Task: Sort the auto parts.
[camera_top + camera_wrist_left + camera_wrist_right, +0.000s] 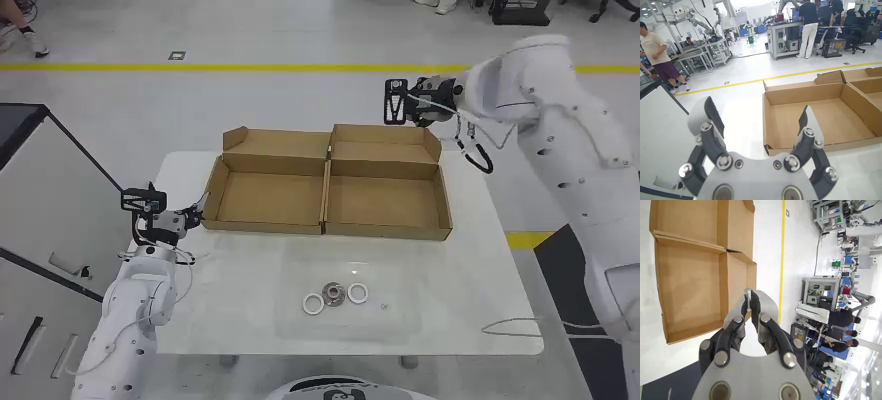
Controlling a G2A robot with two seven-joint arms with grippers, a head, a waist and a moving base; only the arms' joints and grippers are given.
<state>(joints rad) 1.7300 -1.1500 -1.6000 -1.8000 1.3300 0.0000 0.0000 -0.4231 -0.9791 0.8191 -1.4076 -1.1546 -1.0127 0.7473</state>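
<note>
**A:** Top view first. What lies where?

**B:** Two open boxes sit side by side on the worktop (480, 300): the left box (270, 198) and the right box (385, 200). Nearer the robot, two white rings (314, 302) flank a metal part (332, 294), all close together. The right gripper (398, 101) hangs high, past the right box's far edge. The left gripper (195, 213) sits just beside the left box's outer wall.

**A:** And the left wrist view?

**B:** The left gripper's (758, 108) jaws stand wide apart with nothing between them. The left box (819, 117) is just ahead.

**A:** The right wrist view?

**B:** The right gripper's (749, 295) jaws are clamped on a bolt (748, 301), held along its shank. Below it are the right box's (687, 285) far wall and floor.

**A:** Which step is this, then?

**B:** I'd say placing: the bolt is lifted but not yet set down. The next move calls for bringing it over a box floor, lowering it, then parting the jaws. I can't tell which box is meant for bolts. The rings and metal part wait unsorted.
</note>
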